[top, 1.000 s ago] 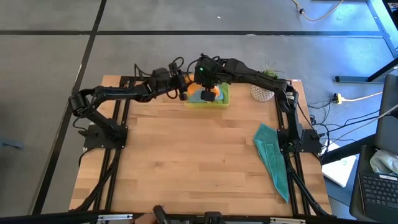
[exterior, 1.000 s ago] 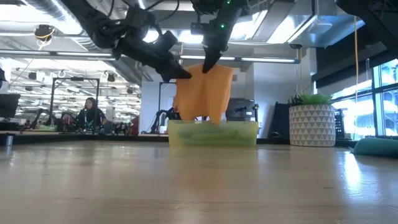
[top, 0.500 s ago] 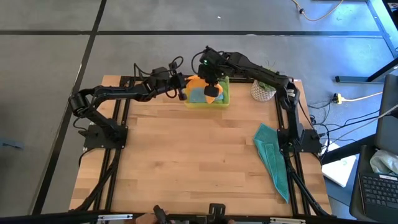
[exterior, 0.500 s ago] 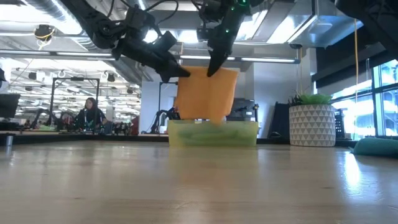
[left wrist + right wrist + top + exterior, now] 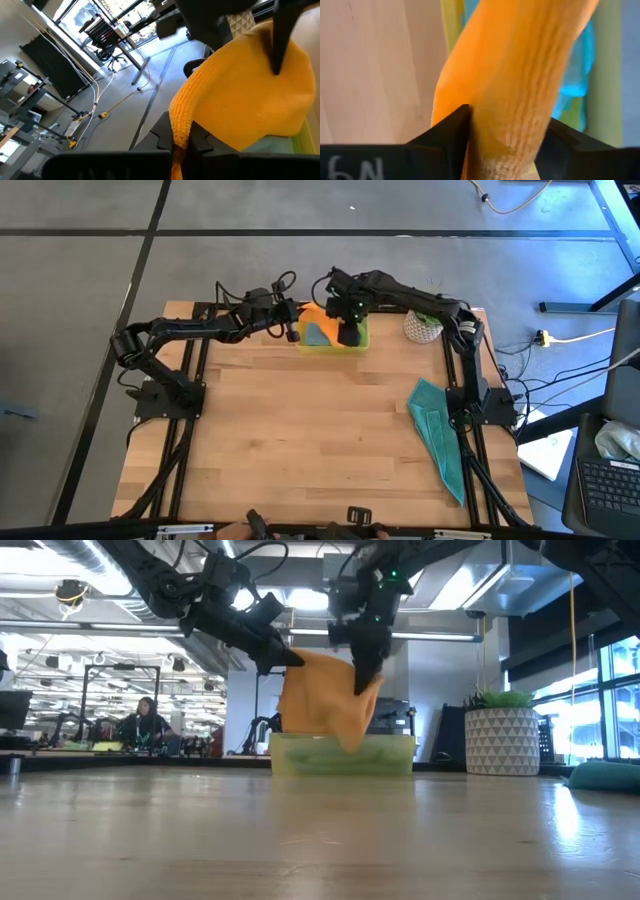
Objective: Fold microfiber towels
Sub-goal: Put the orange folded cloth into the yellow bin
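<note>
High view: we see both arms meeting over the yellow tray [image 5: 352, 340] at the table's 12 o'clock edge. The left gripper [image 5: 296, 328] sits at the tray's 9 o'clock side, the right gripper [image 5: 349, 332] above its middle. The orange towel [image 5: 313, 316] peeks out between them, with a teal towel [image 5: 318, 333] in the tray below. Another teal towel [image 5: 437, 432] lies folded at 4 o'clock, near the right arm's base; the white planter [image 5: 422, 329] stands just beside the tray.

Low view: only here do we see that the orange towel [image 5: 322, 695] hangs down past the tray's rim, pinched at one top corner by the left gripper [image 5: 291, 659]. The right gripper [image 5: 366, 676] is against the opposite edge, which sags.

Left wrist view: the claw is clamped tight on an orange towel [image 5: 240, 105] corner.

Right wrist view: the fingers [image 5: 447, 131] stand apart with the orange towel [image 5: 515, 85] between them, not squeezed, by our reading; the wood table [image 5: 380, 65] shows beyond.

Risk, as we judge it: if the right side lets go fully, the cloth swings from one corner and drops bunched into the tray, spoiling any square fold.
</note>
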